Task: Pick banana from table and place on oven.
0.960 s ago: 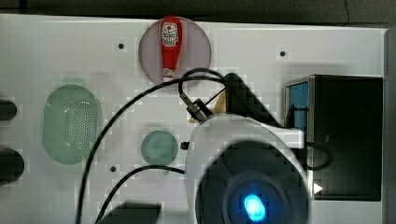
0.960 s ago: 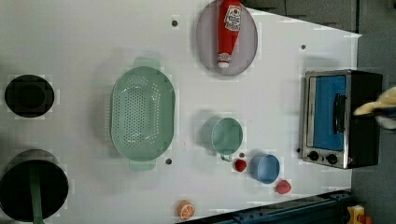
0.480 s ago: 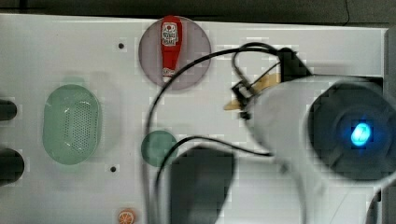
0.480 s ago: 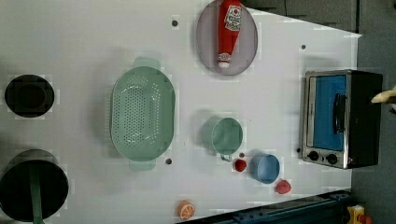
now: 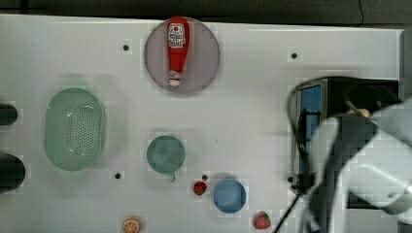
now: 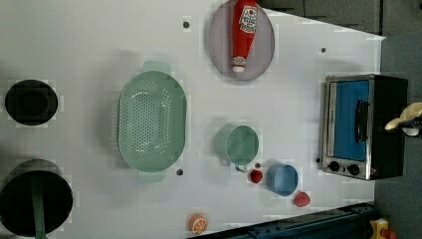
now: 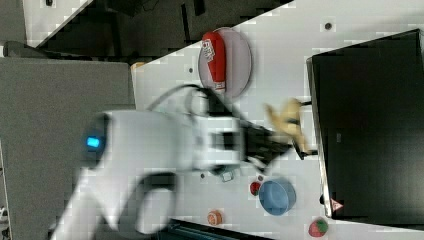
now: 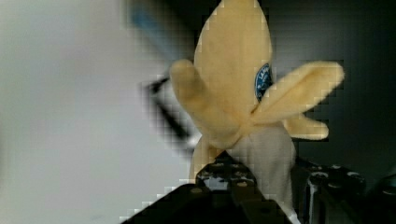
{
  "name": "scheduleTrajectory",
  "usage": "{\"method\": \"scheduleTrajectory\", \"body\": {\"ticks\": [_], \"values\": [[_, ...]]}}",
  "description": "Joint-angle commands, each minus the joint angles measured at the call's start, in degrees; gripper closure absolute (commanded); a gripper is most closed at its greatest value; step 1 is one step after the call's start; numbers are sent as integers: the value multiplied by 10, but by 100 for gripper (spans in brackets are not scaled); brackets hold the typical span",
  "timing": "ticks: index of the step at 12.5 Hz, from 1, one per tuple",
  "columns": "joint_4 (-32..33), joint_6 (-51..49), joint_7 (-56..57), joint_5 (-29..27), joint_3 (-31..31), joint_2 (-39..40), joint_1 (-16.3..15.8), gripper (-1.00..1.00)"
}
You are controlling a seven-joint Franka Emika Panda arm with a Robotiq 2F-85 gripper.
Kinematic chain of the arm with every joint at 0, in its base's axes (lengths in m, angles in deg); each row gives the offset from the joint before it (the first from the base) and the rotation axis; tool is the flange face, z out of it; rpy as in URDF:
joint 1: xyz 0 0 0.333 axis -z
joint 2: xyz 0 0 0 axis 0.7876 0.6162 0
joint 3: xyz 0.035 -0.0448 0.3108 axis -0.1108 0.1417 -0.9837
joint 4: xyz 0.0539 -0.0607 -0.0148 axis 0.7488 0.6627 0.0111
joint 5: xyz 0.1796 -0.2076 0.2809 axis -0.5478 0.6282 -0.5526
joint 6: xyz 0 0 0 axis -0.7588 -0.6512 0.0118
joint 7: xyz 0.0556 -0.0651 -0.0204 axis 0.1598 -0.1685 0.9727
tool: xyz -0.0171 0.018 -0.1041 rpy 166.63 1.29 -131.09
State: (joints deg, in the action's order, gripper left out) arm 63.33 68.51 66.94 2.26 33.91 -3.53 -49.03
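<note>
Gripper (image 7: 295, 145) clamped tight on the banana (image 8: 243, 93); banana up off the table (image 6: 99, 40), hanging at the oven (image 6: 385, 149) edge.

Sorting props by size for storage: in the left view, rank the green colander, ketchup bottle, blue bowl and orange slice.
Largest to smallest:
1. green colander
2. ketchup bottle
3. blue bowl
4. orange slice

White arm (image 7: 150, 150) stretched across the right view, wrist level, jaws clamped on the banana (image 8: 243, 93).
</note>
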Motion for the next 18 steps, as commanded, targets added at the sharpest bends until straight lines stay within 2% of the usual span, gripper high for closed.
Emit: {"method": "scheduleTrajectory", "body": {"ticks": [1, 2, 3, 7, 8, 13, 16, 18], "values": [[-13, 44, 168, -13, 37, -16, 9, 47], [-14, 46, 177, -14, 46, -5, 10, 38], [-16, 47, 177, -14, 51, 2, 10, 18], [-19, 49, 177, -15, 49, 6, 9, -72], [-20, 53, 177, -15, 49, 6, 9, -100], [-52, 30, 161, -15, 15, -18, -6, -100], [-64, -56, 53, -14, -39, -78, -25, -100], [-62, -131, -81, -14, -91, -122, -34, -100]]}}
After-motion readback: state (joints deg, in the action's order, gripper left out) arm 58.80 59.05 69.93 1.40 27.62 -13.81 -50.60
